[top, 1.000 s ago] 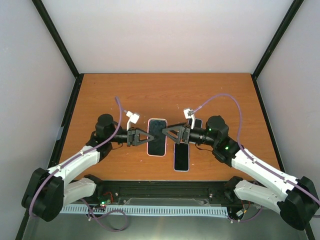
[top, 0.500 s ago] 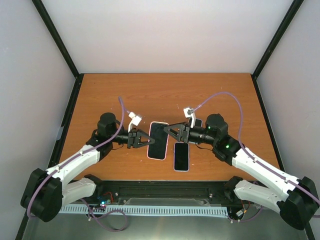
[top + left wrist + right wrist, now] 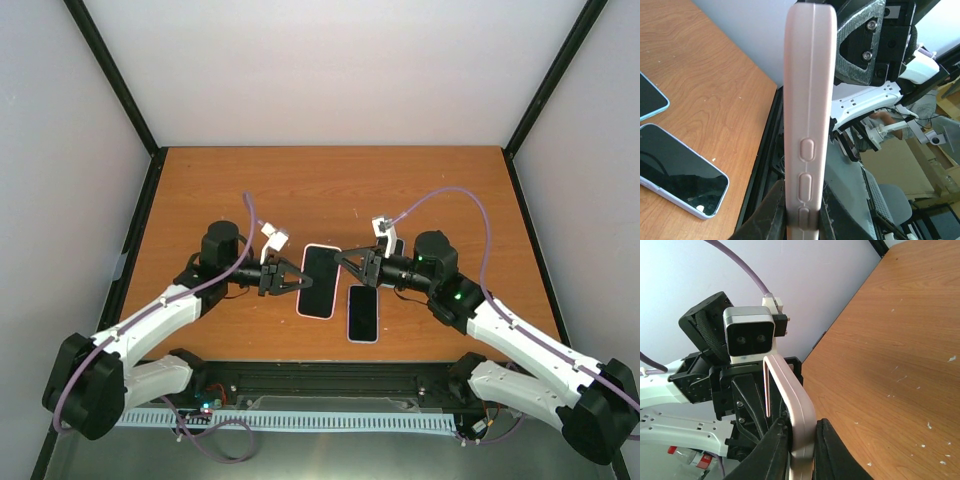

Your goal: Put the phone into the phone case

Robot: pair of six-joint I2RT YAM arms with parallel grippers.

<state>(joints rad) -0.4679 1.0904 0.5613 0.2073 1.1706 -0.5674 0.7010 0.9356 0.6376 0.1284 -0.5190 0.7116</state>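
- Left gripper (image 3: 288,277) first: its jaws are pinched tight on the near long side of a pale pink, round-cornered soft phone case (image 3: 320,281), one finger pressed to each face.
- From the left wrist camera the case (image 3: 807,100) runs up the view from the left gripper (image 3: 800,212), seen edge-on, with three raised side buttons just ahead of the fingertips.
- Right gripper (image 3: 346,262) meets it from the opposite side, closed onto the case's far edge; in its own camera the fingers sit flush on either side of the pink rim (image 3: 790,385), right gripper (image 3: 799,442) clamped.
- So the case hangs between the two grippers, lifted off the orange-brown wooden table (image 3: 330,190).
- Its upper face looks dark inside the pink border; whether a handset sits in it, I cannot tell.
- Black-screened slim phone with a lilac edge (image 3: 363,313) lies flat on the table, just beside and below the right gripper, apart from the case.
- From the left wrist it shows low and left of the fingers (image 3: 680,176).
- A second dark phone with a blue edge (image 3: 647,100) lies just beyond it, cut off by the frame.
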